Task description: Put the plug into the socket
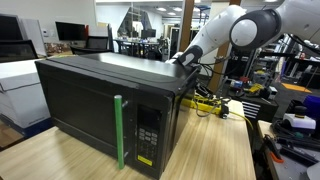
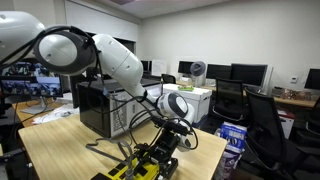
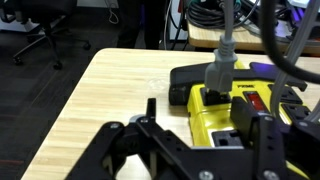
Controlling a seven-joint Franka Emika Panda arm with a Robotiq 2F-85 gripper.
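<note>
The plug (image 3: 218,68) stands in the yellow power strip (image 3: 207,120), at twelve o'clock from the claw (image 3: 198,150). The claw is spread wide, empty.

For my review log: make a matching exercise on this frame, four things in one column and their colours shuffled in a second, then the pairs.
Things:
1. microwave
2. door handle of the microwave
3. power strip
4. table

Colours:
A. yellow
B. light wood
C. black
D. green

Pairs: 1-C, 2-D, 3-A, 4-B.
</note>
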